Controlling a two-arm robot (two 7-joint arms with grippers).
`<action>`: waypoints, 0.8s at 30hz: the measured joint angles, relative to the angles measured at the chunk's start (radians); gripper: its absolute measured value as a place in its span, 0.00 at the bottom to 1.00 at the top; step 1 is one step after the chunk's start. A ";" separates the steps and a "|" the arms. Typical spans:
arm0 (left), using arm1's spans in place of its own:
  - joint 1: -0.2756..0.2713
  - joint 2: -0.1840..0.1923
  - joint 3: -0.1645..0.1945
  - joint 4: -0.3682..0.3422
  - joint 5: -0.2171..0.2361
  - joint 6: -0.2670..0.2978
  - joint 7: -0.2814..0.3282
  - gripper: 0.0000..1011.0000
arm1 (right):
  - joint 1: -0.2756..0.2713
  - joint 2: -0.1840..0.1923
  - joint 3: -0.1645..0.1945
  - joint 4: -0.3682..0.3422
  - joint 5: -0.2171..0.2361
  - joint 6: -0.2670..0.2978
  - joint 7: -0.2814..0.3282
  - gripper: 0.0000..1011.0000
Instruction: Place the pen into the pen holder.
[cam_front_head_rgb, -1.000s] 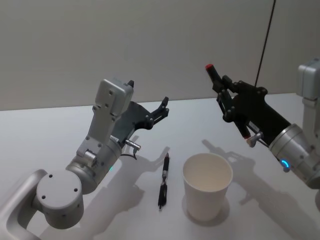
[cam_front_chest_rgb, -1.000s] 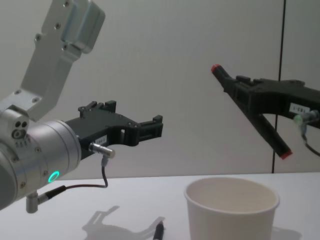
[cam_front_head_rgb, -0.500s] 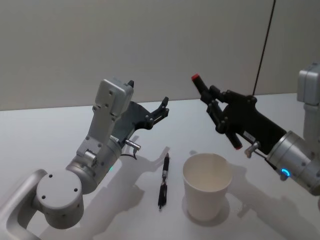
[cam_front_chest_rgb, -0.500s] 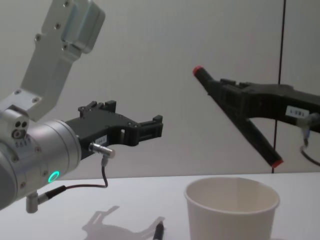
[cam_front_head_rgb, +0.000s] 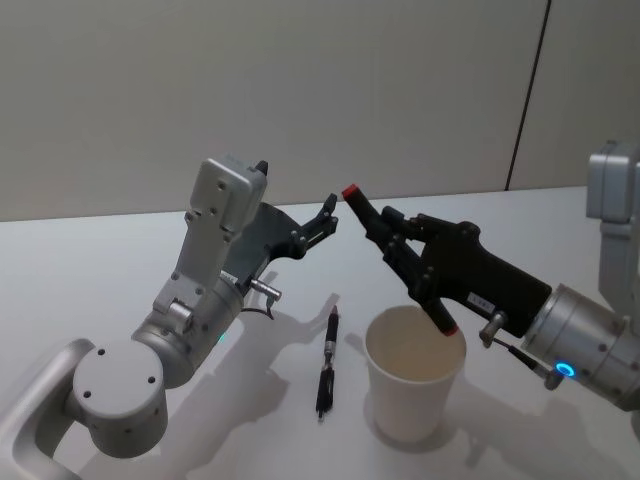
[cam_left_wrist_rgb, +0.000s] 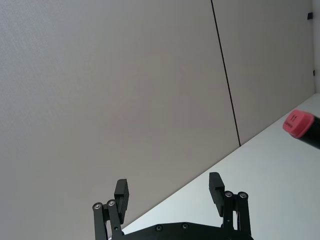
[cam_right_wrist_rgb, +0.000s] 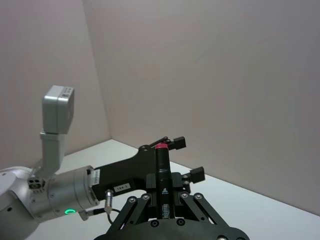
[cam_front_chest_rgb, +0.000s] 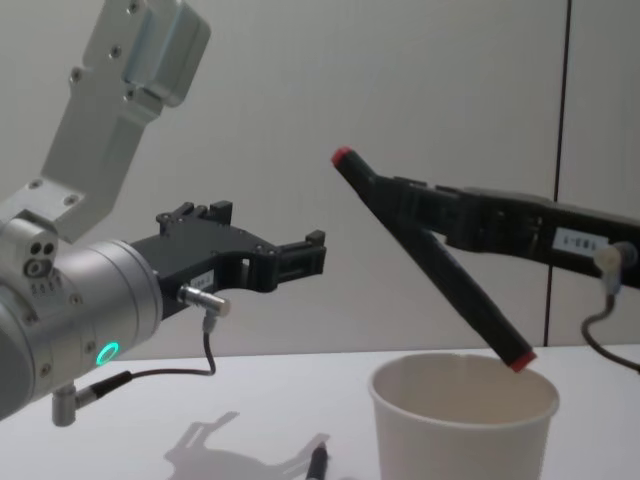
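Surface: white table (cam_front_head_rgb: 100, 260).
Pen holder (cam_front_head_rgb: 414, 385): off-white paper cup, rolled rim.
Right gripper (cam_front_head_rgb: 400, 245): clamping black, red-tipped pen (cam_front_chest_rgb: 470, 305).
Left gripper (cam_left_wrist_rgb: 169, 186): spread, empty.

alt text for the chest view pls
The right gripper, reaching in from the right, holds a black pen tilted, its lower red end just over the mouth of the paper cup. The left gripper hangs at left with its fingers open, and a second pen lies on the white table.
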 joint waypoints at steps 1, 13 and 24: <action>0.000 0.000 0.000 0.000 0.000 0.000 0.000 0.99 | 0.001 -0.001 -0.001 -0.001 0.003 0.001 0.003 0.16; 0.000 0.000 0.000 0.000 0.000 0.000 0.000 0.99 | 0.031 -0.024 -0.022 -0.008 0.013 0.013 0.035 0.16; 0.000 0.000 0.000 0.000 0.000 0.000 0.000 0.99 | 0.022 -0.018 -0.045 0.000 -0.083 -0.036 0.019 0.16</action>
